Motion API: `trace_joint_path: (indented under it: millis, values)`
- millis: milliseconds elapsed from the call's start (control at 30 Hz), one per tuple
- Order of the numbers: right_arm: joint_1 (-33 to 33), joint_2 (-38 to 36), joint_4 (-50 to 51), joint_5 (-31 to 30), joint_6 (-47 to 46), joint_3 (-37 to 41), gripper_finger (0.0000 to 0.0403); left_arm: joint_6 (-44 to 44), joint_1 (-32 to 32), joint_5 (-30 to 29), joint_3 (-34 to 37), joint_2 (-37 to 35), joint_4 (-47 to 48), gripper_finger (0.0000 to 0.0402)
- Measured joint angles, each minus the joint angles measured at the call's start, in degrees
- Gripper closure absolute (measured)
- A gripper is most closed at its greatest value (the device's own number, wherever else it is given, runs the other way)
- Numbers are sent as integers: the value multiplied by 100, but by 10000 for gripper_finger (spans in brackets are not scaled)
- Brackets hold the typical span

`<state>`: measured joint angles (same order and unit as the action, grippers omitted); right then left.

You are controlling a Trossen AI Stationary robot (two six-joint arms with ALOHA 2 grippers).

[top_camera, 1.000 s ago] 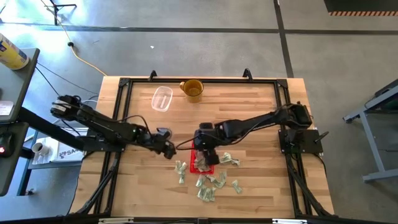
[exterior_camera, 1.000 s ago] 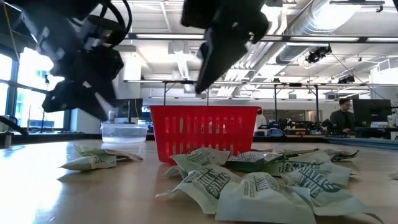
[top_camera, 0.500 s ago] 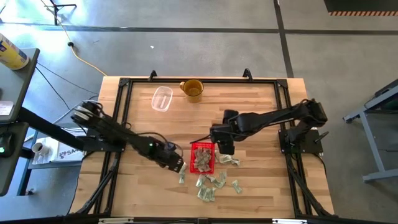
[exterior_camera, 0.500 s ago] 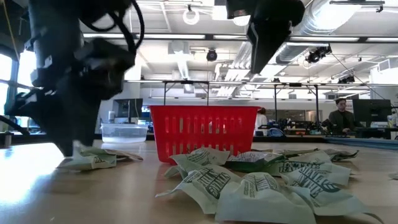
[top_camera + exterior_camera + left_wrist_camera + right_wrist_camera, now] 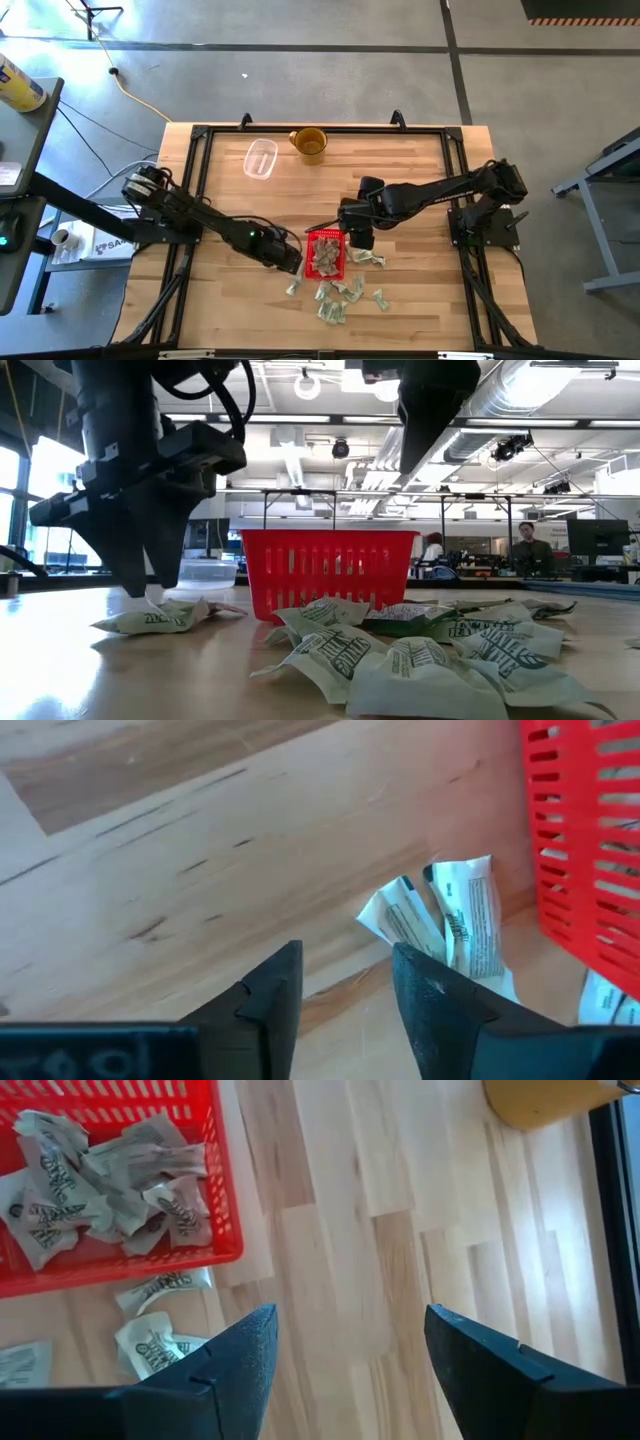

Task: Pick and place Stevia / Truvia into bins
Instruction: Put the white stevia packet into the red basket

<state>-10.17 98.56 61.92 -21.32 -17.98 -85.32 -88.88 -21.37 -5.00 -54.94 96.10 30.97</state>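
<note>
A small bright red plastic basket (image 5: 325, 253) with low slatted walls sits on the wooden table (image 5: 400, 180), toward its near middle. Several pale green and white paper sweetener packets (image 5: 100, 1175) already lie crumpled inside it. More packets are scattered on the table just near of the basket (image 5: 340, 298) and to its right (image 5: 368, 258), with a loose pair (image 5: 445, 920) lying by the basket's left wall.

The left gripper (image 5: 290, 262) is low over the table just left of the basket, right at that loose pair. In the left wrist view its two dark fingers (image 5: 440, 995) stand slightly apart with nothing between them, and the pair of packets lies just beyond the fingertips. In the low view the gripper (image 5: 140, 575) reaches down to a packet (image 5: 150, 620) lying on the table; whether it touches cannot be told.

The right gripper (image 5: 358, 237) hangs above the basket's far right corner. Its fingers (image 5: 500, 1365) are spread wide and hold nothing.

At the far edge of the table, well apart from the basket, stand a clear plastic container (image 5: 261, 158) and a yellow-brown mug (image 5: 310, 143) to its right.
</note>
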Motion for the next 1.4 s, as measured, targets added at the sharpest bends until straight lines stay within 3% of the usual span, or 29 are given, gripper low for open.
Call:
trace_joint_path:
  millis: [333,633,833,1067,1267,1400]
  values:
    - [-13,2,132,2,0,0,159,-166,-2,-49,-30,181,-772,234]
    - [-57,2,283,-29,40,0,159,-117,0,235,-66,602,-698,233]
    - [-76,2,304,-109,14,0,159,236,-2,265,-74,596,188,281]
    - [-76,2,338,-175,-8,0,159,1253,33,-55,-56,517,876,380]
    - [-396,-112,696,-794,-69,0,159,1384,134,-441,16,128,1029,368]
    - [-692,-386,1036,-1084,-567,-2,160,1664,197,-787,-122,-327,886,380]
